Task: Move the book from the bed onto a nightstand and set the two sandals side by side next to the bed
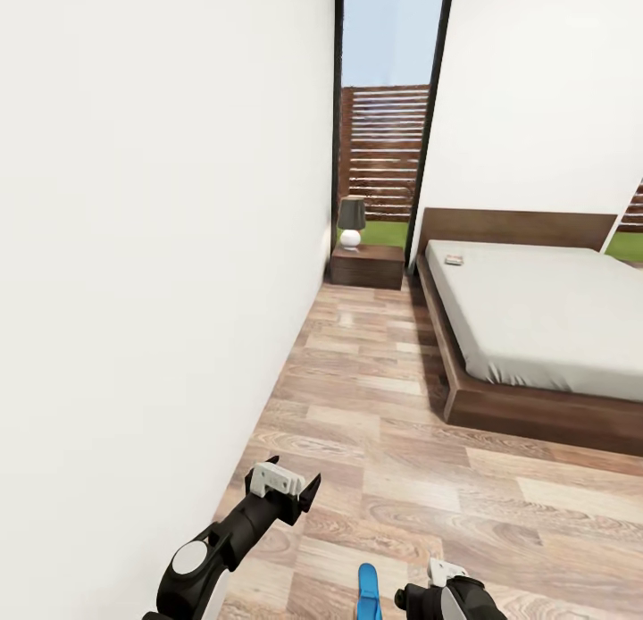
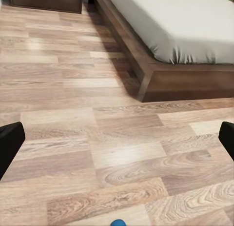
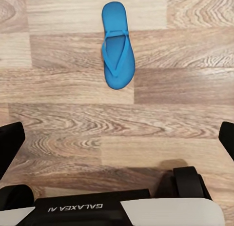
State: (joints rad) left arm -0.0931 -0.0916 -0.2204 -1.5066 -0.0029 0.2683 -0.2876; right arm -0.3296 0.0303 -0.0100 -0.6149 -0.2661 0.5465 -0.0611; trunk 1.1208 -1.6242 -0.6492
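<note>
One bright blue sandal (image 3: 117, 48) lies flat on the wood floor, a short way ahead of my right gripper (image 3: 117, 143), which is open and holds nothing. The same sandal (image 1: 367, 593) shows at the picture's lower edge, beside my right gripper (image 1: 438, 584). My left gripper (image 1: 293, 482) hangs open over bare floor near the white wall; its open fingers (image 2: 9, 145) frame the planks. The bed (image 1: 536, 325) stands at the right with the small book (image 1: 455, 260) near its headboard. A nightstand (image 1: 366, 265) sits left of the bed, under the window.
A white wall (image 1: 152, 245) runs close along my left. A lamp (image 1: 351, 222) stands on the nightstand. The bed's dark frame corner (image 2: 146, 89) juts onto the floor ahead. A strip of wood floor (image 1: 375, 370) leads between wall and bed.
</note>
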